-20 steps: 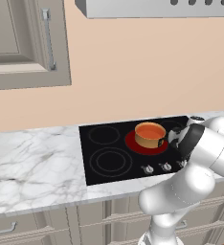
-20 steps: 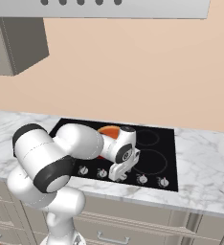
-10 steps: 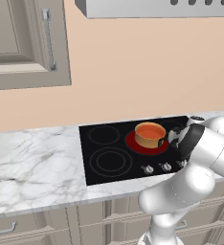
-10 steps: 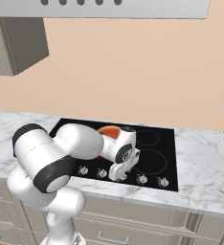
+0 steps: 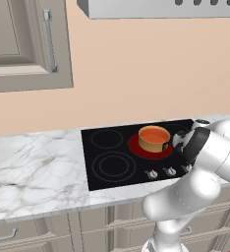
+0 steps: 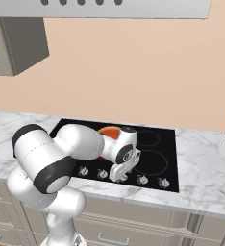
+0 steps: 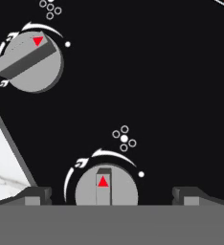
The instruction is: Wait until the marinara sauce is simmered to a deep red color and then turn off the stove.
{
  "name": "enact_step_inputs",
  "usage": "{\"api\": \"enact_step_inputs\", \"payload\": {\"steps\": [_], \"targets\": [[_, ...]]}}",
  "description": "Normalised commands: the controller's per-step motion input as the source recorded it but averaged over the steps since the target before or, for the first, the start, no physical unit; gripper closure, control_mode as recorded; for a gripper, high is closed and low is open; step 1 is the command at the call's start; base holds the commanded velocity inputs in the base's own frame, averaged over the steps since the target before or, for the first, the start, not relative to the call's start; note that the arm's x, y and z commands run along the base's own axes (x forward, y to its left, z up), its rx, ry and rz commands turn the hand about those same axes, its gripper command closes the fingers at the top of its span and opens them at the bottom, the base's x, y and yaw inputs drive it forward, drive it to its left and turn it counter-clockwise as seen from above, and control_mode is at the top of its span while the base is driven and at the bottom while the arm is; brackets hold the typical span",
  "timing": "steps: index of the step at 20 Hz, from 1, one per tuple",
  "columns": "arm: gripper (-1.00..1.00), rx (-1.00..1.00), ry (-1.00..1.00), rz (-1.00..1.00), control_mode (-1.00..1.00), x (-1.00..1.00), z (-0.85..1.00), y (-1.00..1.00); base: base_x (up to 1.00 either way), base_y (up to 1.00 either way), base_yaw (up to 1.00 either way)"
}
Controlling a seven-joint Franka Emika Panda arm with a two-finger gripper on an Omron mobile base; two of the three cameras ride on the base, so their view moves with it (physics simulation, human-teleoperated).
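The gripper [image 7: 111,196] is poised directly over a silver knob [image 7: 106,187] at the front edge of the stove [image 7: 147,86]. Its two fingertips [image 7: 37,195] stand wide apart, one on each side of the knob, touching nothing. The knob lies between them, slightly nearer the left tip in the hand view. Its raised bar, marked with a red triangle, runs away from the camera, roughly crosswise to the line joining the tips. To grip the bar's flat sides, the hand would likely need no roll, only a descent and closure. A second knob [image 7: 30,60], turned at an angle, sits farther off toward the upper left of the hand view.

The hand view gives the knob markings and bar direction; the base views do not resolve them. The left base view shows what the hand view omits: beyond the knob row, the marinara sauce [image 5: 154,134] fills its pot [image 5: 154,140] on the glowing red burner [image 5: 136,147]. The sauce appears orange, judged not yet deep red.
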Motion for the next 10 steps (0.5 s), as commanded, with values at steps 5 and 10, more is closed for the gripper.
{"api": "enact_step_inputs", "payload": {"steps": [5, 10], "targets": [[-1.00, 0.00, 0.00, 0.00, -1.00, 0.00, 0.00, 0.00, 0.00, 0.00, 0.00], [-1.00, 0.00, 0.00, 0.00, -1.00, 0.00, 0.00, 0.00, 0.00, 0.00, 0.00]]}}
